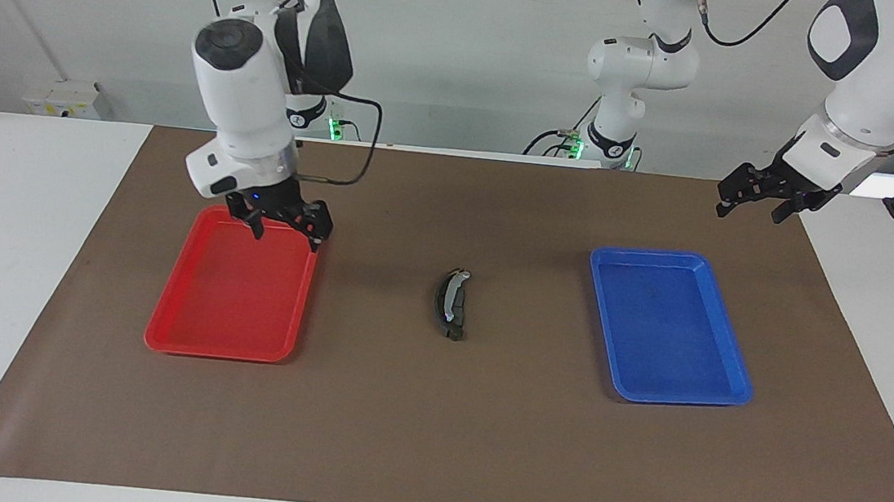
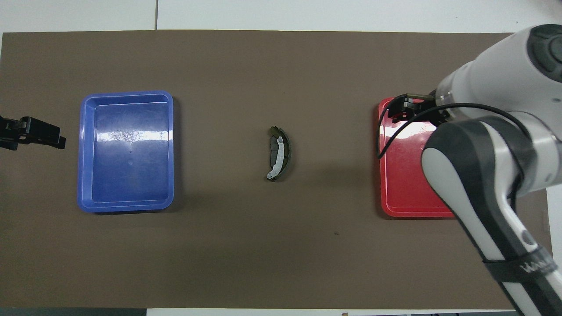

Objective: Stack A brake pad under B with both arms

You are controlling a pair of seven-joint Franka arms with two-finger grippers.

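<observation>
B (image 1: pixel 450 305) (image 2: pixel 279 152), the long black crescent with a silver strip, lies on the brown mat midway between the two trays, with nothing touching it. A dark-grey flat patch along the strip's inner curve may be the A brake pad under it; I cannot tell the two apart. My right gripper (image 1: pixel 284 234) (image 2: pixel 401 109) hangs open and empty over the end of the red tray (image 1: pixel 184 336) (image 2: pixel 390 206) away from me. My left gripper (image 1: pixel 750 210) (image 2: pixel 52 136) waits open and empty in the air over the mat's edge, off the blue tray's outer long side.
A blue tray (image 1: pixel 729 389) (image 2: pixel 83 153) sits toward the left arm's end and holds nothing. The red tray also holds nothing. The brown mat (image 1: pixel 430 430) covers most of the white table.
</observation>
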